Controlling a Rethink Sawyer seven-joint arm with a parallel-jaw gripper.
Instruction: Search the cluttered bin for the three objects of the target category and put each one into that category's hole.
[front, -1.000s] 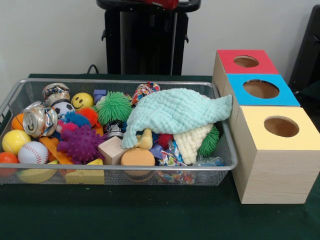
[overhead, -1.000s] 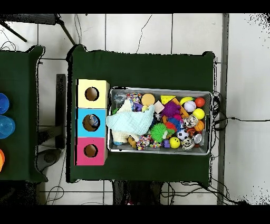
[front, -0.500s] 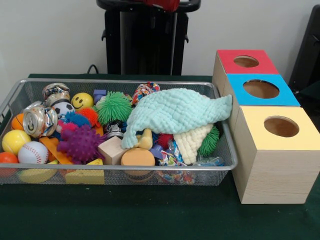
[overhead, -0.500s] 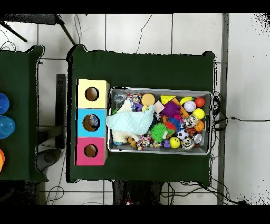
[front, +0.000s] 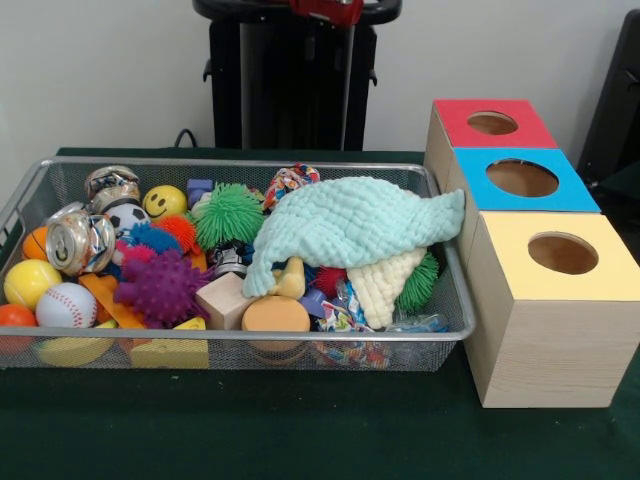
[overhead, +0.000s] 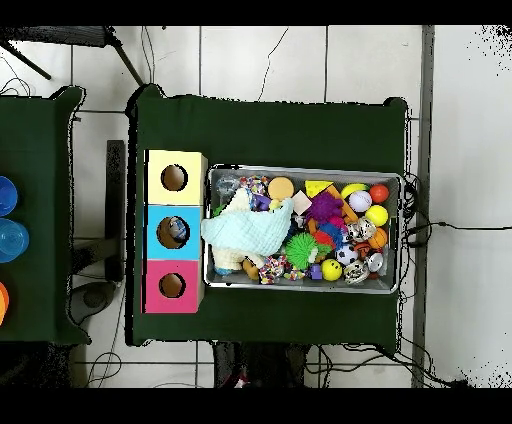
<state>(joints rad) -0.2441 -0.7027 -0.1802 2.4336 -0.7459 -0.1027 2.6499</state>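
showing at the top edge of the front view: a small red piece of the arm (front: 327, 9) above the black pedestal; whether this is the gripper cannot be told, and no fingers can be seen.
arm pose, front view: drawn back high, well clear of the bin and touching nothing.
bin, front view: a wire mesh bin (front: 150, 350) on the green table (front: 300, 430), crowded with toys.
bin contents, front view: a pale mint cloth (front: 350, 225) lies draped over the right half; a green spiky ball (front: 228, 213), a purple spiky ball (front: 160, 287), a baseball (front: 66, 304), a yellow smiley ball (front: 164, 201) and a crushed can (front: 80, 241) lie to the left of it.
boxes, front view: three wooden boxes just beside the bin's right end, each with a round hole on top: red box (front: 492, 122) farthest, blue box (front: 522, 178) in the middle, yellow box (front: 560, 255) nearest.
overhead view, gripper: no gripper can be made out.
overhead view, layout: the bin (overhead: 303, 288) sits right of the boxes, yellow box (overhead: 174, 177) at top, blue box (overhead: 173, 232) in the middle, red box (overhead: 172, 286) at bottom; the mint cloth (overhead: 246, 231) lies at the bin's left end, next to the boxes.
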